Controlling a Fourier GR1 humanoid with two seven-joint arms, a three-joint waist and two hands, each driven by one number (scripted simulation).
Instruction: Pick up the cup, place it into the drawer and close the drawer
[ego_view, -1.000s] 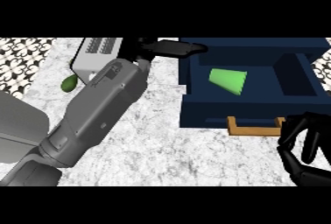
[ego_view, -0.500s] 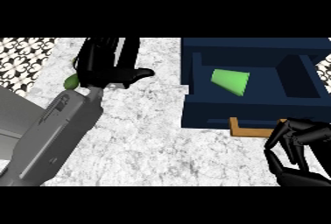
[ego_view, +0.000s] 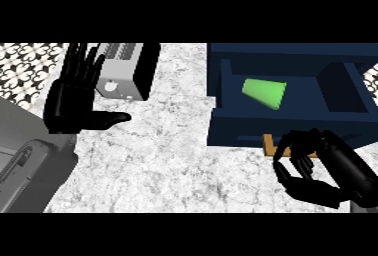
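The dark blue open drawer (ego_view: 288, 122) is just above the right hand (ego_view: 314, 170), whose fingers curl at its wooden handle (ego_view: 270, 145), holding nothing. The green tapered cup (ego_view: 264, 92) lies inside on its side, wide end toward lower right. The left hand (ego_view: 74, 97) rests open, fingers straight, beside a grey toaster (ego_view: 122, 75).
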